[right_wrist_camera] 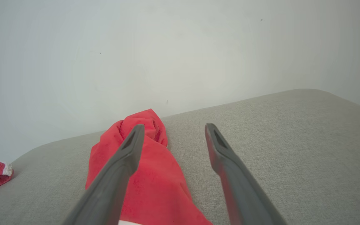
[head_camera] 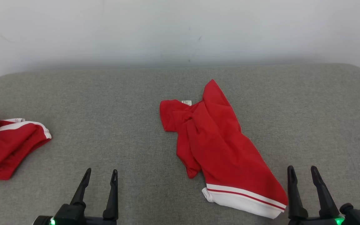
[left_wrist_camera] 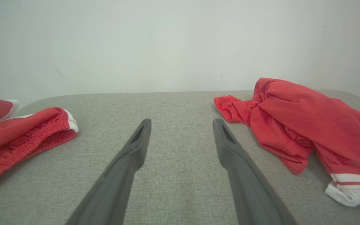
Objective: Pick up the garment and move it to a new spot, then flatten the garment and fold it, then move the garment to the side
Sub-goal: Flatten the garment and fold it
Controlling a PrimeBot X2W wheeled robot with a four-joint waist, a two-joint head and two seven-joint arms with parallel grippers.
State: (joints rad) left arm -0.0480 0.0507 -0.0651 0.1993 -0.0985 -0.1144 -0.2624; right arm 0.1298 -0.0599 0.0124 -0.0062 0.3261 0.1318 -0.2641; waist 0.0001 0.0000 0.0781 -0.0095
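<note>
Looking down over the grey fabric-covered desk (head_camera: 105, 103), we see the red garment (head_camera: 217, 140) lying crumpled a little right of the middle. It stretches on a slant. Its white hem band (head_camera: 245, 200), crossed by a thin red stripe, points to the near right, and its bunched upper end lies toward the pale wall (head_camera: 167, 31). A small white label (head_camera: 186, 102) shows at its far edge.

Our left jaws hover low at the near left, well apart from the garment. Their two dark fingers (head_camera: 112, 193) are spread moderately wide with only bare desk between them. In the left wrist view the garment (left_wrist_camera: 308, 118) lies off to the right of those fingers (left_wrist_camera: 127, 168).

Our right jaws stand at the near right, just beside the hem band. Their fingers (head_camera: 293, 193) are likewise parted and grip nothing. In the right wrist view one finger (right_wrist_camera: 227, 165) lies over bare desk, while the other crosses in front of the garment (right_wrist_camera: 155, 181); we cannot tell whether it touches the cloth.

A second red garment (head_camera: 5, 147) with white trim sits heaped at the far left edge of the desk.
</note>
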